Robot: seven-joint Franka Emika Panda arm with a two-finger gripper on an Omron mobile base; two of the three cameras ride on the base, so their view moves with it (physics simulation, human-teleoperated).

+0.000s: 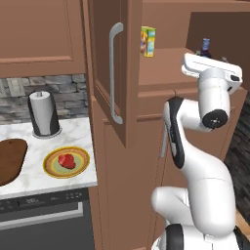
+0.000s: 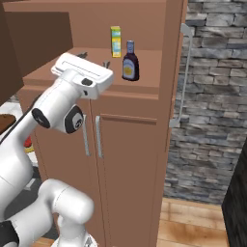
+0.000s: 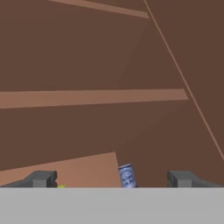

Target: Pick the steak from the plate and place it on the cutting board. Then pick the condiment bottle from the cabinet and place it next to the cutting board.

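Observation:
The steak [image 1: 67,160], a small red chunk, lies on the yellow-rimmed plate [image 1: 49,169] on the counter at the left. Left of the plate lies the dark brown cutting board [image 1: 10,158]. The brown cabinet [image 1: 122,161] has its upper door [image 1: 105,58] swung open. On its shelf stands the condiment bottle [image 2: 130,61] with a blue cap, upright. My gripper [image 2: 94,60] hovers open over the shelf, to the left of the bottle and short of it. In the hand view the bottle's cap [image 3: 126,176] shows low between the spread fingertips [image 3: 41,178], nothing held.
A yellow box [image 2: 116,41] stands on the shelf behind and left of the bottle. A paper towel roll [image 1: 44,113] stands at the back of the counter. The open door's silver handle [image 1: 114,73] juts out left of the arm. A stone wall [image 2: 212,96] lies right of the cabinet.

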